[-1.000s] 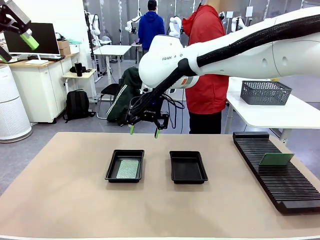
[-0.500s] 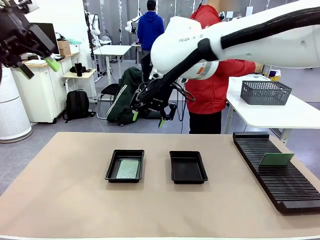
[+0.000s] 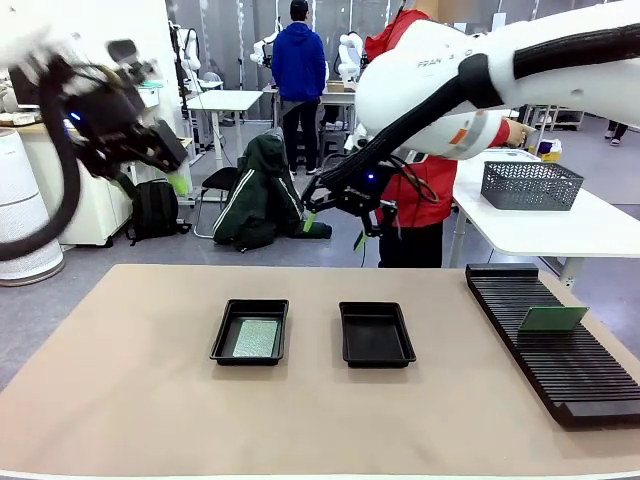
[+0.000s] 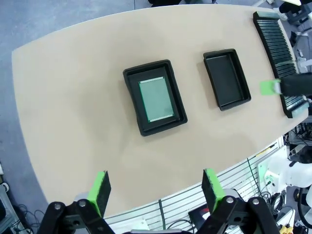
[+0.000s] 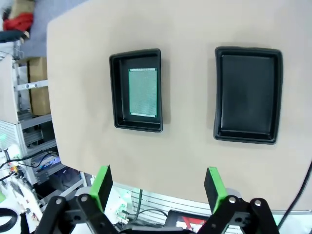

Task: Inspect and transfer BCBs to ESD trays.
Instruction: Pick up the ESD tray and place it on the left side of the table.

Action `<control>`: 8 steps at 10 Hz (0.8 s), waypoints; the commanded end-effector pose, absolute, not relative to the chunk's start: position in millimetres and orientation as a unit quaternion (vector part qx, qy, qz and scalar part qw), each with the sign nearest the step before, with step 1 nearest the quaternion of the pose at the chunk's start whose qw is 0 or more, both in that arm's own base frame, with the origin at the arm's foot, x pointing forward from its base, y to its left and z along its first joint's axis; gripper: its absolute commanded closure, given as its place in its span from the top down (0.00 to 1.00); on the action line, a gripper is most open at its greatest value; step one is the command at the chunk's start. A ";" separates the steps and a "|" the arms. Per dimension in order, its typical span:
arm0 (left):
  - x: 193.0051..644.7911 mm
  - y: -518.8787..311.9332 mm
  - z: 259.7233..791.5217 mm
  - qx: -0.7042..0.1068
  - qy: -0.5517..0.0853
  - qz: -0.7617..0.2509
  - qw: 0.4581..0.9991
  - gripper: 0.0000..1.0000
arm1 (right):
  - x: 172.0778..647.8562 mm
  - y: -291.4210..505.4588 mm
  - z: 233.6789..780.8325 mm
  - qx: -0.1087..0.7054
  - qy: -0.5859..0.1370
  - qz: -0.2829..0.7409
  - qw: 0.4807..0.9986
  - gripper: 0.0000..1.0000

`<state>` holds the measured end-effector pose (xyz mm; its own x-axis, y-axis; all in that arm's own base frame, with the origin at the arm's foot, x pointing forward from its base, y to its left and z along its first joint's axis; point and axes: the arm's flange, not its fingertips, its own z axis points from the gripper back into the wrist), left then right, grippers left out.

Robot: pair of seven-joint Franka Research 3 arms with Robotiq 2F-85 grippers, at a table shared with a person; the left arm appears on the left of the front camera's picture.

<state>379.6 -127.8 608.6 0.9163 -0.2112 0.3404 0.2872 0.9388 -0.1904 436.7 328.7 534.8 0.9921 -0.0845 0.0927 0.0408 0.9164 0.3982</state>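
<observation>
A lab. White worktables [image 3: 226, 99] stand upper middle; a wire basket [image 3: 531, 185] and slotted rack [image 3: 560, 350] sit at the right.

Readable print stands on the right arm [image 3: 430, 100]: dark capital letters "FRAN" [image 3: 434, 62] on its white rounded joint shell, close to the shell's upper edge, in the front view. More characters follow them toward the shell's right edge, where the black cable sleeve [image 3: 570, 50] begins, but they curve away and are too small to make out. Near the shell's lower edge sits an orange patch [image 3: 455, 135]; whether it bears any print cannot be told
</observation>
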 end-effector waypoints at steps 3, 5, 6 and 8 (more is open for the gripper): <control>420.3 -175.8 530.2 -0.089 -0.131 -0.109 0.981 1.00 | 436.7 328.7 534.8 0.202 -0.054 -0.032 0.977 1.00; 434.0 -192.4 498.3 -0.070 -0.122 -0.101 0.985 1.00 | 436.7 328.7 534.8 0.202 -0.054 -0.032 0.977 1.00; 442.2 -197.9 478.5 -0.056 -0.101 -0.092 0.989 1.00 | 436.7 328.7 534.8 0.202 -0.054 -0.032 0.977 1.00; 452.4 -203.0 449.9 -0.041 -0.072 -0.087 0.993 1.00 | 436.7 328.7 534.8 0.202 -0.054 -0.032 0.977 1.00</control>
<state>443.7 -194.8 450.6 0.9703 -0.1821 0.1595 0.1983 0.9758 -0.0922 433.8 326.6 534.2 0.9935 -0.0667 0.0926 0.0233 0.9127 0.4080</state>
